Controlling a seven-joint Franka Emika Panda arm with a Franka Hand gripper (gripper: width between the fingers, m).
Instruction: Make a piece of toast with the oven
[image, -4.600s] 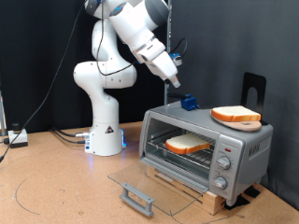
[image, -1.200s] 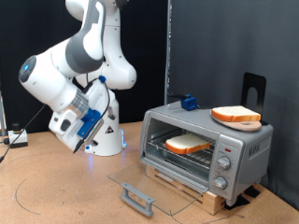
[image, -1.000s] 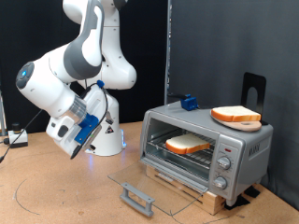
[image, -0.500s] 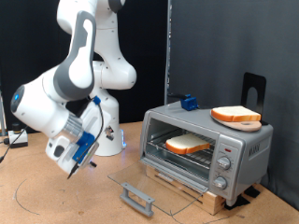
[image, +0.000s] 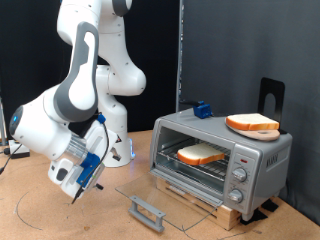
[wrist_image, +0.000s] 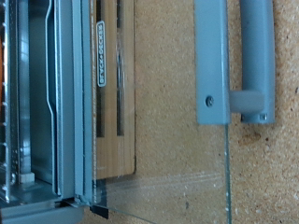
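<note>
The boxy silver-grey toaster oven (image: 222, 158) stands at the right of the exterior view with its glass door (image: 165, 197) swung fully down and lying flat along the lower centre of the frame, its grey bar handle (image: 146, 212) at the outer edge. 1 pale slice of bread with an orange-brown crust (image: 203, 154) already lies on the wire rack inside the cavity, and a 2nd like slice (image: 252, 124) rests on the oven's roof at the upper right. The white arm's pincer (image: 80, 182) hangs low at the lower left of the frame, near the brown wooden counter (image: 60, 215) and just beside the open door's left end; whether its fingers are spread or pressed together I cannot tell, and nothing shows between them. The wrist view looks along the glass pane at the handle (wrist_image: 238, 61) and the oven's front frame (wrist_image: 75, 103), so the step in hand appears to be shutting the door. To do it well, the fingers should come under the bar near its middle, lift along the hinge's arc rather than straight up, and push evenly so the oven does not slide on the counter.
</note>
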